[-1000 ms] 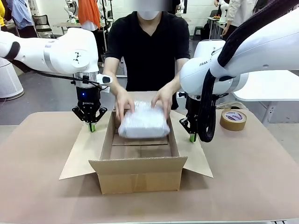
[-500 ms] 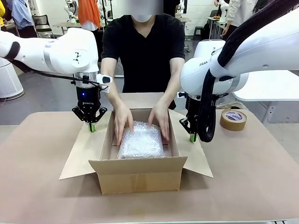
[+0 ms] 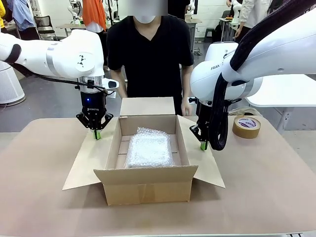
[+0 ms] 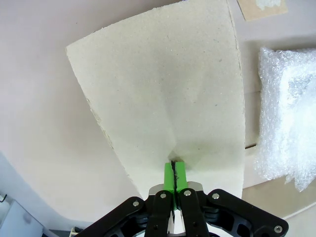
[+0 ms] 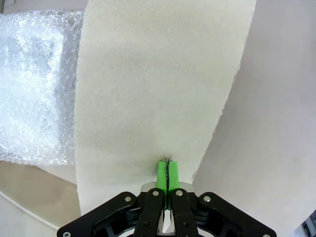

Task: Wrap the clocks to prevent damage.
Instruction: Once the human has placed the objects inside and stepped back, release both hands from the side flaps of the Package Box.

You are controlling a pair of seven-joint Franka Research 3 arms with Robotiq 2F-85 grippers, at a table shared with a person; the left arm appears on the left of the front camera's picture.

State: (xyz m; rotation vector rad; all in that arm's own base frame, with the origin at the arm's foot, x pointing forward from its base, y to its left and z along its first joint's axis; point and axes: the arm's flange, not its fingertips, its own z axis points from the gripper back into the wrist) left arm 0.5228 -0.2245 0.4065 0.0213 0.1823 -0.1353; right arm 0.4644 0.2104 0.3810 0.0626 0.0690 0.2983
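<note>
A bubble-wrapped bundle [image 3: 148,147] lies flat inside the open cardboard box [image 3: 148,185]; the clocks are hidden, and what the wrap holds cannot be seen. My left gripper [image 3: 97,134] is shut, its green tips pressing down on the box's left flap [image 3: 91,158]. In the left wrist view the shut left gripper [image 4: 174,170] meets the flap [image 4: 163,98], with the bundle [image 4: 286,123] to the right. My right gripper [image 3: 203,145] is shut too, tips on the right flap [image 3: 206,165]. From the right wrist, the right gripper [image 5: 168,173] touches that flap [image 5: 158,84], bundle [image 5: 32,84] at left.
A person [image 3: 150,54] in a black shirt stands behind the box, hands down at the sides behind the raised rear flap [image 3: 147,105]. A roll of brown tape [image 3: 246,126] sits at the right rear of the tan table [image 3: 266,197].
The person lowered the bubble-wrapped bundle into the box, let it go and drew both hands back. Neither arm has moved.
</note>
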